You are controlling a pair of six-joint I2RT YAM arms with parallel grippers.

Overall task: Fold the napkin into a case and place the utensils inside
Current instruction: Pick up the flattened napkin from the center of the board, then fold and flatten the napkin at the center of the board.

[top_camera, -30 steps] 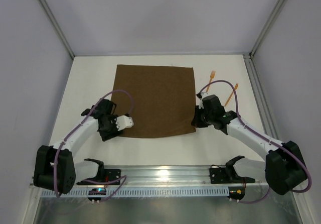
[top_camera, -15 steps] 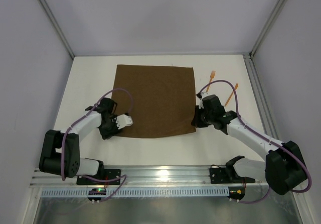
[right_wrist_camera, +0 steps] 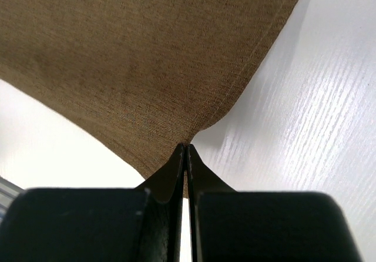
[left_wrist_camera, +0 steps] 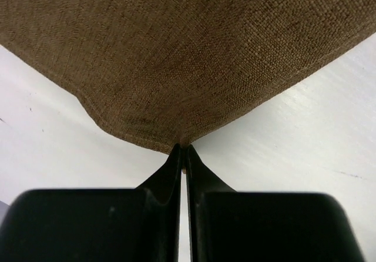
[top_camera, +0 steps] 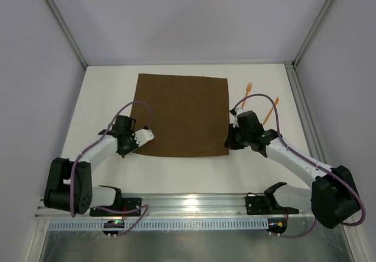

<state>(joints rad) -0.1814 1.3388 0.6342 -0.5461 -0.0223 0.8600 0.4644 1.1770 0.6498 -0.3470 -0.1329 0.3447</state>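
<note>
Napkin (top_camera: 181, 116) lies flat and unfolded mid-table (top_camera: 106, 97), roughly square, edges approx. parallel to the table's. L gripper (left_wrist_camera: 183, 150) is pinched on the near-left corner, jaws closed w/ only the cloth's tip btwn them. R gripper (right_wrist_camera: 185, 146) does the same on the near-right corner, jaws fully together on the hem.

So the near edge runs left–right btwn the two grips, and the whole cloth spreads to the far side of both jaws. Each arm is at its own corner; neither crosses over.

Judgement: first fold not yet made. Next move prob. lifts the near edge and carries it toward the far edge, both arms in step.

Utensils: fork (top_camera: 248, 89) and plain pointed piece (top_camera: 271, 110) lie on bare table just right of the napkin's far-right part, apart from each other, nearer the R arm.
</note>
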